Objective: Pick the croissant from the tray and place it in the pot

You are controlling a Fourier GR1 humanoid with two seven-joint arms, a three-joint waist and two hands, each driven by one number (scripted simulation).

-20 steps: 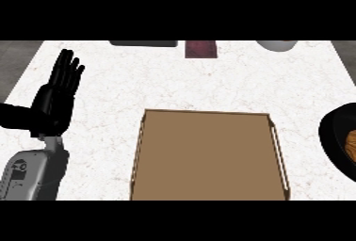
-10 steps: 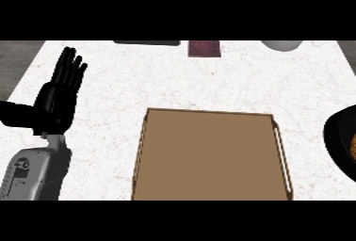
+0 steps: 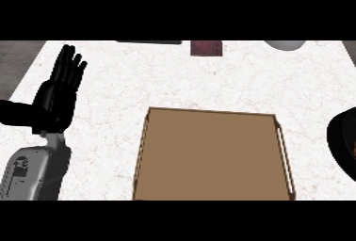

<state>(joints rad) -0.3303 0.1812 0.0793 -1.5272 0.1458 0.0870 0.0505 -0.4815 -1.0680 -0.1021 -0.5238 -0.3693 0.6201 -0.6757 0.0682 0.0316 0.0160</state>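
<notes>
Nothing readable anywhere here, no labels, brands or numbers. The grey forearm [image 3: 31, 172] has a small dark marking, but it's too tiny to make out.

White marbled counter [image 3: 208, 80] w/ brown tray [image 3: 212, 157] at centre-front. Dark pot [image 3: 342, 141] at right edge. Along far edge: dark red block [image 3: 206, 48], grey round obj [image 3: 285, 44], dark flat obj [image 3: 149, 42].

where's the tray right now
In the head view the brown tray lies at lower centre of the counter, right of the open left robot hand.
</notes>
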